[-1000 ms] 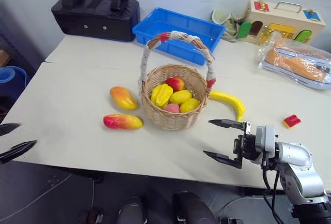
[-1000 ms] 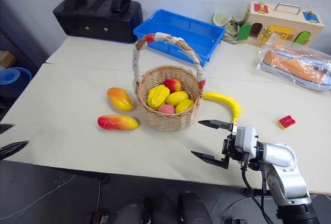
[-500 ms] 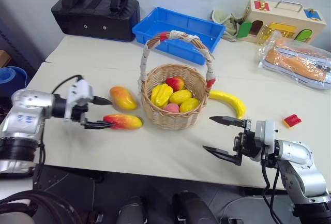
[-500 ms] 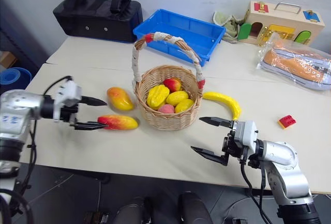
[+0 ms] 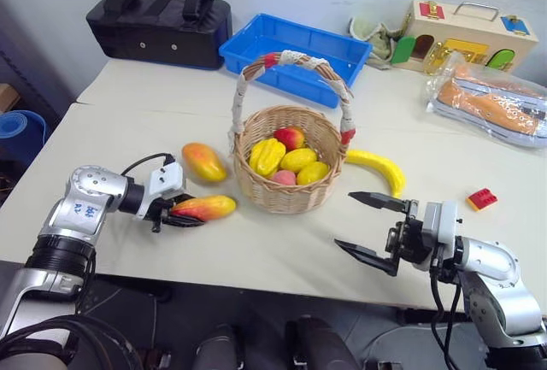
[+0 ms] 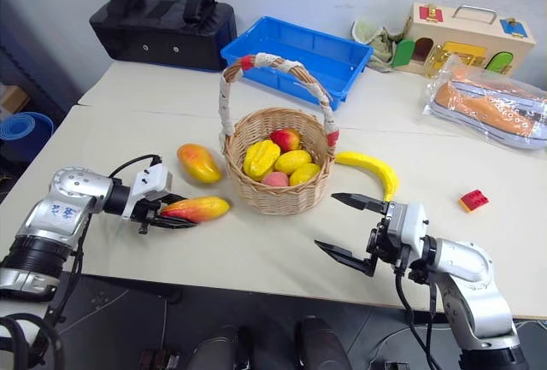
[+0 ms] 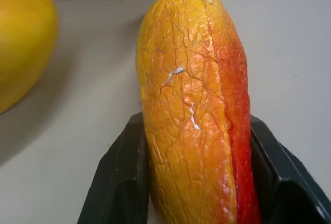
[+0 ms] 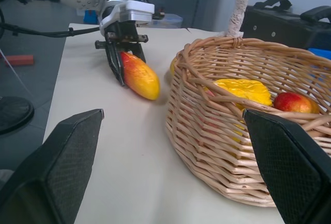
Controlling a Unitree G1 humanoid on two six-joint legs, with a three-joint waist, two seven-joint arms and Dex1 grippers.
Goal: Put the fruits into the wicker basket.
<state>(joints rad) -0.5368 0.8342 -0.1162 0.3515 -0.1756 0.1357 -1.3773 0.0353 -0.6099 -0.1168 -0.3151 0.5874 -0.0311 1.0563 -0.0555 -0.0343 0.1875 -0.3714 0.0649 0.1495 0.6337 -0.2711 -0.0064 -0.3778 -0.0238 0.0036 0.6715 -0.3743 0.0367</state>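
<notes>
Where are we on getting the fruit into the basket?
None of the three fruits is in yet; the wicker basket holds only other small toy fruit. In hand: the left hand is shut on the near mango, which lies on the table. Left: lift that one in, then the second mango beside the basket and the banana on its other side. The right hand hangs open, holding nothing.

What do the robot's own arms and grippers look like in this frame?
Both arms are silver-grey metal segments with black joints and loose black cables. The left arm's casing carries small blue markings, and a white block sits behind its gripper. The left gripper and right gripper each have two black, pointed fingers.
</notes>
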